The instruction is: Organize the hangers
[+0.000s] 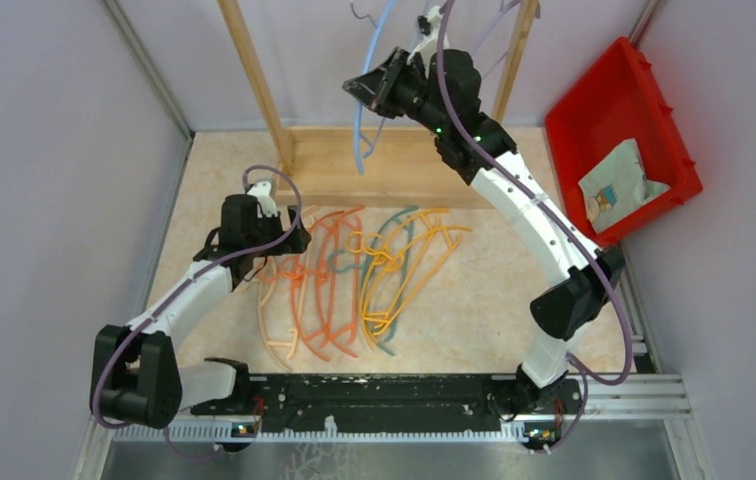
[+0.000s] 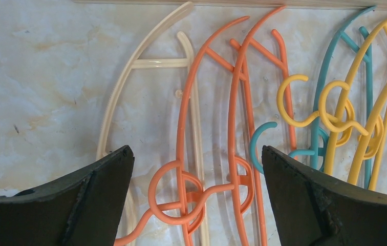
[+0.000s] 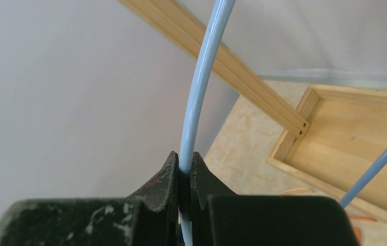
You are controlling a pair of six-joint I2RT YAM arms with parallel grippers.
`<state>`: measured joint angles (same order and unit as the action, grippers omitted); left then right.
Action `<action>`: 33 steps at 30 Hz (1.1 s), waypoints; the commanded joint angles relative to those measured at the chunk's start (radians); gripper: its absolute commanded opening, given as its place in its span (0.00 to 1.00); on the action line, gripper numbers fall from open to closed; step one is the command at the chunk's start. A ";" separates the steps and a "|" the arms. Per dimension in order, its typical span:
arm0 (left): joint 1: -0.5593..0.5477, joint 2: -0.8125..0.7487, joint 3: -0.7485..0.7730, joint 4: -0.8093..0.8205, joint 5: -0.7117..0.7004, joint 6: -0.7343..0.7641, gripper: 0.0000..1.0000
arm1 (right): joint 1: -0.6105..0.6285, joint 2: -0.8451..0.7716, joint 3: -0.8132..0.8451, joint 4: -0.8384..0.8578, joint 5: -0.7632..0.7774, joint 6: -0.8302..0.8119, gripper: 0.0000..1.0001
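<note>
Right wrist view: our right fingers (image 3: 166, 179) pinch the light blue hanger (image 3: 197, 92) at twelve o'clock beside the wooden rack (image 3: 253, 86); left wrist view: our left fingers (image 2: 94, 189) hover spread over orange hangers (image 2: 180, 128) on the tabletop (image 2: 43, 77).

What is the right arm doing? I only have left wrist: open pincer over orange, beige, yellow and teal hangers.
Observer: Right pincer is shut on a light blue hanger.
Operator: Low or raised?
Observer: Raised, between the posts of the wooden rack, above its base.
Operator: Anything else out there?
Observer: A red bin at the far right, with a packet in it.
</note>
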<state>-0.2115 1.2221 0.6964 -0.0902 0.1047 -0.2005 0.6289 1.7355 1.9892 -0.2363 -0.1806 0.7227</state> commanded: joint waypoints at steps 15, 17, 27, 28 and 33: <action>0.006 0.009 -0.006 0.012 0.010 0.021 1.00 | -0.142 -0.066 -0.036 0.302 0.159 0.295 0.00; 0.006 0.009 -0.007 0.012 0.009 0.022 1.00 | -0.147 -0.073 -0.070 0.321 0.190 0.323 0.00; 0.006 0.009 -0.014 0.011 0.007 0.023 1.00 | -0.249 -0.119 -0.152 0.351 0.178 0.445 0.00; 0.006 0.009 -0.015 0.011 0.006 0.024 1.00 | -0.259 -0.119 -0.152 0.348 0.175 0.446 0.00; 0.006 0.011 -0.018 0.010 0.002 0.024 1.00 | -0.309 -0.098 -0.122 0.302 0.129 0.483 0.00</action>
<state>-0.2111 1.2343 0.6899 -0.0906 0.1051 -0.1856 0.3580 1.6821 1.8320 0.0341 -0.0277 1.1587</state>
